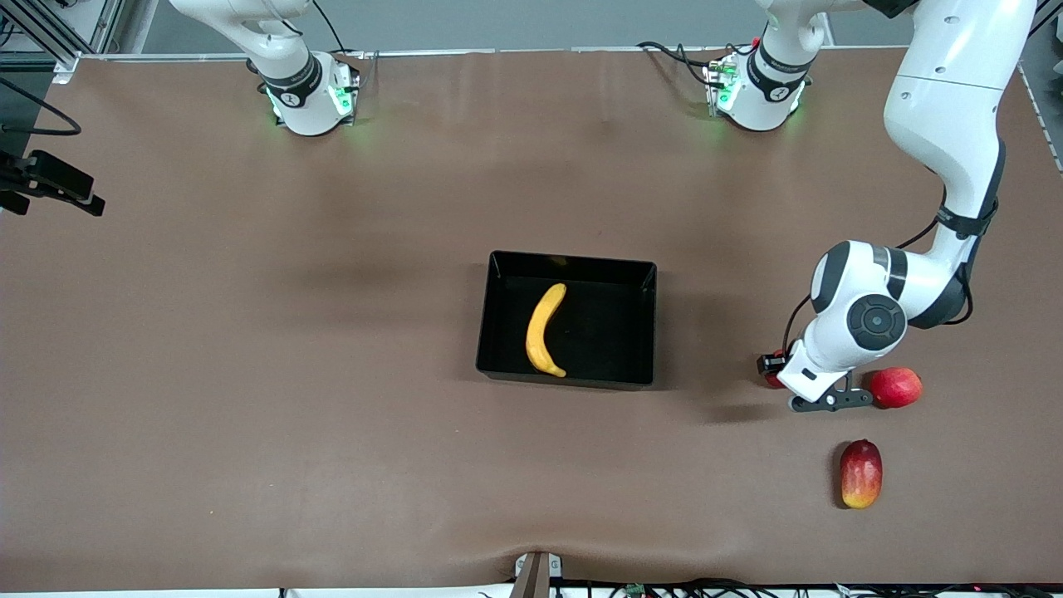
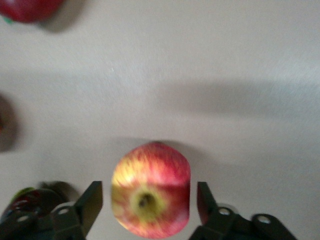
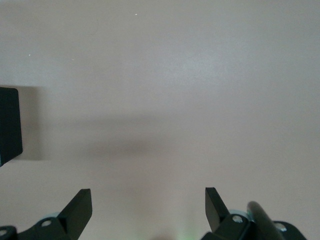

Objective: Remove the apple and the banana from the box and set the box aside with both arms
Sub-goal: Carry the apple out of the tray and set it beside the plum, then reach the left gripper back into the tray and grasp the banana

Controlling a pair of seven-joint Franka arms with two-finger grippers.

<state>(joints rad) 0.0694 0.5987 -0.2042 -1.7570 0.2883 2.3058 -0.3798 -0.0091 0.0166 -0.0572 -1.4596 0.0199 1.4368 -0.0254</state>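
The black box sits mid-table with the yellow banana lying in it. My left gripper is down at the left arm's end of the table. In the left wrist view it is open, with a finger on each side of the small red apple with yellow streaks and a narrow gap on both sides. In the front view the hand hides most of the apple, and only a red edge shows. My right gripper is open and empty over bare table, at the left edge of the front view. A corner of the box shows in its wrist view.
A larger plain red round fruit lies right beside the left hand, toward the table's end; it also shows in the left wrist view. A red-yellow mango lies nearer the front camera. My right gripper overhangs the right arm's end.
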